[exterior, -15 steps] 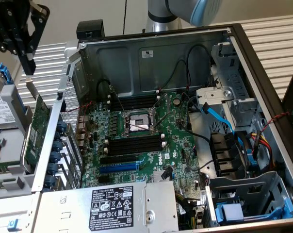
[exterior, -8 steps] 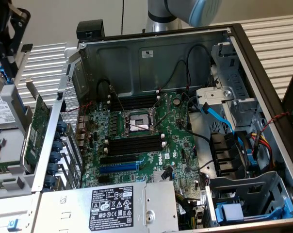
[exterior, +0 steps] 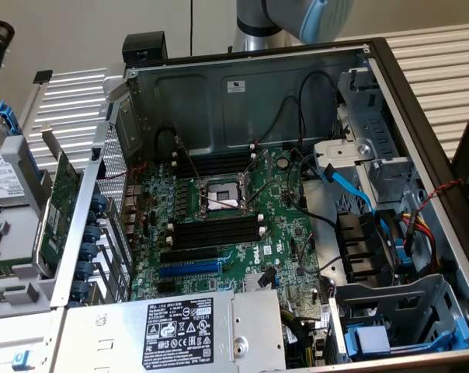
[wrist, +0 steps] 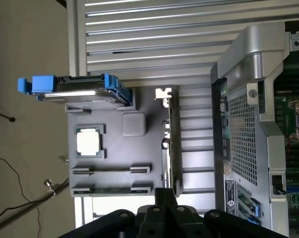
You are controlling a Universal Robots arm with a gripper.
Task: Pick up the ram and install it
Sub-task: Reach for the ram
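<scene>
- My gripper [wrist: 164,210] hangs above the grey tray [wrist: 115,151]; I cannot tell how far open it is, or whether it holds anything.
- I cannot pick out the ram; it may stand edge-on in the tray's holders [wrist: 112,170].
- Risk: coming down misaligned could clip the upright expansion card [wrist: 173,148] just beside them.

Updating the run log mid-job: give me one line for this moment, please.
gripper over grey tray | memory slots empty | install not done

Lower memory slots [exterior: 215,231] lying unobstructed mid-frame, black cables [exterior: 275,118] trailing near upper slots [exterior: 215,163], drive cage [exterior: 351,151] crowding the exterior view's right.
</scene>
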